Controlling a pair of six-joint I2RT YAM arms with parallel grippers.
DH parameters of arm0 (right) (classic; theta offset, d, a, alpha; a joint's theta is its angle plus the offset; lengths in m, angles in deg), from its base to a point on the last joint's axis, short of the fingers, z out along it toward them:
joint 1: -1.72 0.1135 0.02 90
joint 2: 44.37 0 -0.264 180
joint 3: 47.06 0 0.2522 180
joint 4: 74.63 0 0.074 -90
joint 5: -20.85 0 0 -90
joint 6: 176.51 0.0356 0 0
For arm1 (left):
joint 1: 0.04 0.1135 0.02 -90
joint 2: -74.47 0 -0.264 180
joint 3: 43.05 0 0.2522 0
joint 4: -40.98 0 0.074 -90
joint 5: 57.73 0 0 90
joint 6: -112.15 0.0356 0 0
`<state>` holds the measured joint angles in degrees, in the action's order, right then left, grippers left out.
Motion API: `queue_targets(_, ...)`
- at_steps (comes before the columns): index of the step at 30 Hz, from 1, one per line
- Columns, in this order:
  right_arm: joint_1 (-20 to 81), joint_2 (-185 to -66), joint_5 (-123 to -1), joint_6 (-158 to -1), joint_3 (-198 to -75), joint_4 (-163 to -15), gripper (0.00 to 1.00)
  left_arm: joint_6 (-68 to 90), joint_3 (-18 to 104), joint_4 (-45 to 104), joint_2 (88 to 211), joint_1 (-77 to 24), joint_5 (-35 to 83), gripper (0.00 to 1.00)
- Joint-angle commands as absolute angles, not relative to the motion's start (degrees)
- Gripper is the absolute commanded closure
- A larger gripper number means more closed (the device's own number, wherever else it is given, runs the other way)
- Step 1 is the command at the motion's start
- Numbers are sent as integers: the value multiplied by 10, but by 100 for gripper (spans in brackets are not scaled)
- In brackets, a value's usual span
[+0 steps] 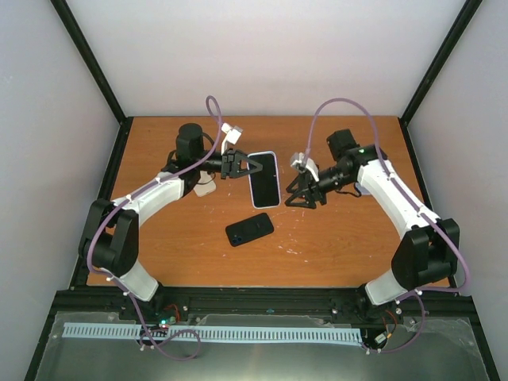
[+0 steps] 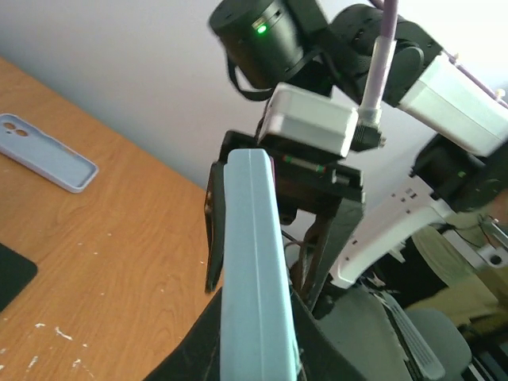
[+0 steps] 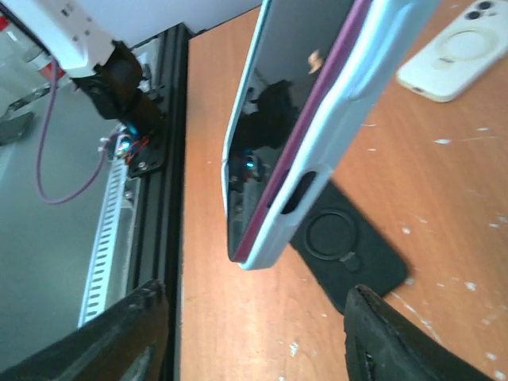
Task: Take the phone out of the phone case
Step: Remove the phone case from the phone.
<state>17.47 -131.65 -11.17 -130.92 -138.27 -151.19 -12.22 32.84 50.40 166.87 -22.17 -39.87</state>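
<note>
The phone, dark screen up, sits in a pale blue phone case and is held above the table's middle. My left gripper is shut on the case's left end. In the left wrist view the case's pale edge runs up from between the jaws of that gripper. The right wrist view shows the phone's screen and magenta rim inside the case, its lower corner lifted out a little. My right gripper is open just short of that corner, touching nothing.
A black case with a ring lies flat on the table below the phone. A white case lies beside the left arm. A lavender case lies farther off. The table's black frame runs close by.
</note>
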Motion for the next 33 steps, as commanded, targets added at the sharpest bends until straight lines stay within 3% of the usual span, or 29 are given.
queue_targets(1,216,-1295,-106,-1375,-1357,-1528,42,-104,369,543,1658,-222,-473,100)
queue_targets(10,263,-1239,-129,-1330,-1326,-1445,58,-153,371,585,1659,-222,-495,100)
queue_targets(25,287,-1244,-122,-1289,-1324,-1400,60,-229,363,658,1663,-222,-520,100)
queue_targets(33,291,-1241,-133,-1308,-1335,-1401,72,-299,360,716,1675,-222,-541,100)
